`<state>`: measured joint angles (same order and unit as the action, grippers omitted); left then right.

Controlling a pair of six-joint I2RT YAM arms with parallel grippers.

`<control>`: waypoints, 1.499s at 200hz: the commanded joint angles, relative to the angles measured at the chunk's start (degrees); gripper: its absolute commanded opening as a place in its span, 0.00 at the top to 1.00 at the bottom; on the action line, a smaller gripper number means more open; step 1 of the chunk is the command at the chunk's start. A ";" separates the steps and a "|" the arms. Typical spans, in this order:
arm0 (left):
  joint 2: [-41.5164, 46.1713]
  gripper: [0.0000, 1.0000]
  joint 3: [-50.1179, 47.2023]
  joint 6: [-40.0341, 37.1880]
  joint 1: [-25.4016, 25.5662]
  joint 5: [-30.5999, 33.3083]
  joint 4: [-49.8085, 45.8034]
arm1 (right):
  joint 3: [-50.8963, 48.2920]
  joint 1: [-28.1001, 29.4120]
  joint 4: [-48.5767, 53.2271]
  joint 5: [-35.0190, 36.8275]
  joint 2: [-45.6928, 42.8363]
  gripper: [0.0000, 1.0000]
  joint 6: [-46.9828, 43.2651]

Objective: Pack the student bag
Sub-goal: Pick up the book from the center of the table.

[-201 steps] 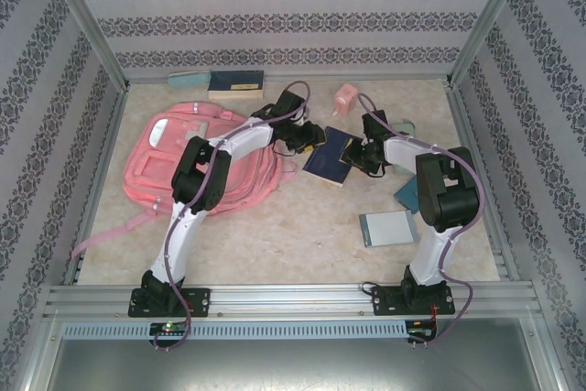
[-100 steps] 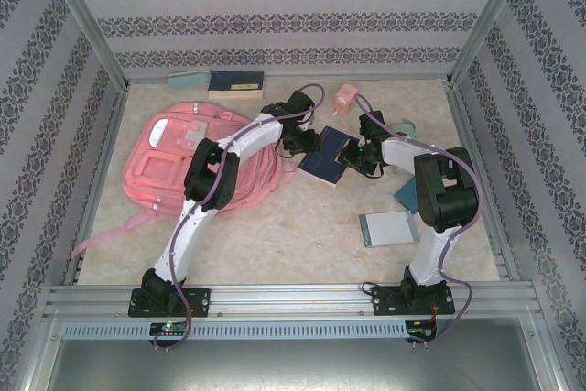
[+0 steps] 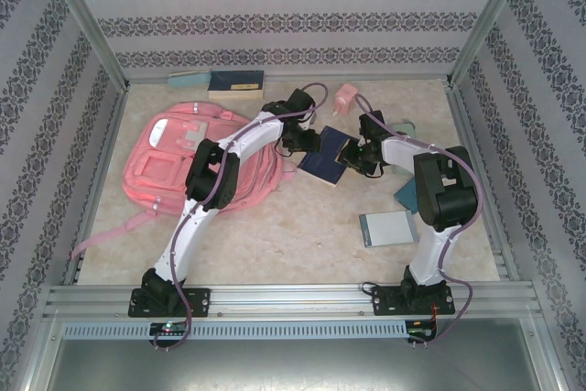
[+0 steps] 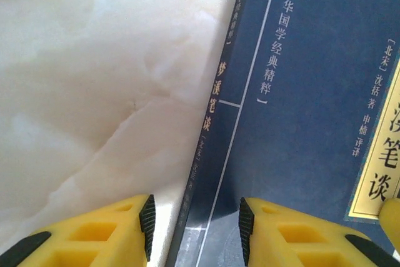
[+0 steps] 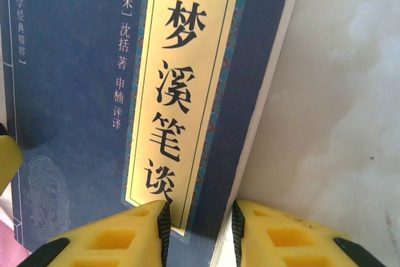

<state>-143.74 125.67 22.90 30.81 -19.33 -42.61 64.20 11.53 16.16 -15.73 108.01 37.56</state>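
The left hand is straddling the spine of the blue book, fingers apart, gripping nothing. The right hand is straddling the opposite edge, likewise open.

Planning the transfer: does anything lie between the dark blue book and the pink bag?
No object is visible on the table between the blue book and the student bag; the left arm reaches over the bag.

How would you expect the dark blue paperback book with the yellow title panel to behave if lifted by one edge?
The dark blue paperback book looks thin with a soft cover, so it would probably sag if lifted by one edge. Its smooth cover may slip. Lying flat on the pale table, it should slide, not roll.
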 commanded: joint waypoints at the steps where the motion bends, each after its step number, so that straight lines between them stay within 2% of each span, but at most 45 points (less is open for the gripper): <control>1: -2.07 0.57 0.55 -2.92 2.49 -5.25 -4.69 | 1.62 0.85 0.62 -1.02 1.57 0.67 0.32; 33: -0.51 0.57 -0.54 -2.81 3.17 -11.64 -3.66 | 2.63 1.38 -0.24 -2.58 1.93 0.66 -0.28; 68: 1.73 0.57 -2.08 -1.05 3.01 -14.17 -2.72 | 4.20 1.91 -2.00 -5.02 2.63 0.66 -0.30; 86: 2.67 0.57 -3.20 1.66 2.45 -19.20 -1.18 | 4.77 2.02 -1.79 -4.93 3.08 0.66 -0.08; 107: 6.22 0.57 -9.60 9.90 1.00 -28.63 9.76 | 4.12 1.96 -2.15 -4.59 2.83 0.67 0.33; 133: 10.65 0.57 -16.89 20.26 -0.38 -35.86 25.62 | 2.69 1.64 -2.58 -4.37 2.04 0.67 0.46; 171: 10.86 0.58 -19.54 25.82 -1.08 -38.96 33.63 | 1.36 1.09 -2.99 -4.31 1.03 0.66 0.54; 198: 11.13 0.58 -25.99 35.28 -2.15 -39.89 48.26 | 1.03 0.98 -2.99 -4.21 0.47 0.66 0.50; 208: 10.79 0.58 -25.45 32.75 -2.22 -38.46 45.52 | 0.93 0.89 -3.00 -4.05 0.37 0.66 0.50; 235: 9.55 0.58 -20.58 20.37 -1.88 -33.07 27.38 | 0.86 0.78 -2.93 -4.16 0.36 0.66 0.41; 266: 8.30 0.61 -19.49 16.22 -1.89 -30.00 21.08 | 1.10 0.69 -2.83 -4.10 0.53 0.66 0.47; 300: 8.65 0.83 -19.03 15.65 -1.88 -29.14 20.13 | 1.11 0.27 -2.49 -3.49 -0.39 0.64 0.41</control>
<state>-134.52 104.60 41.54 27.79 -48.34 -19.51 65.73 11.29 14.76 -17.45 109.21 37.58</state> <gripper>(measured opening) 0.237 0.346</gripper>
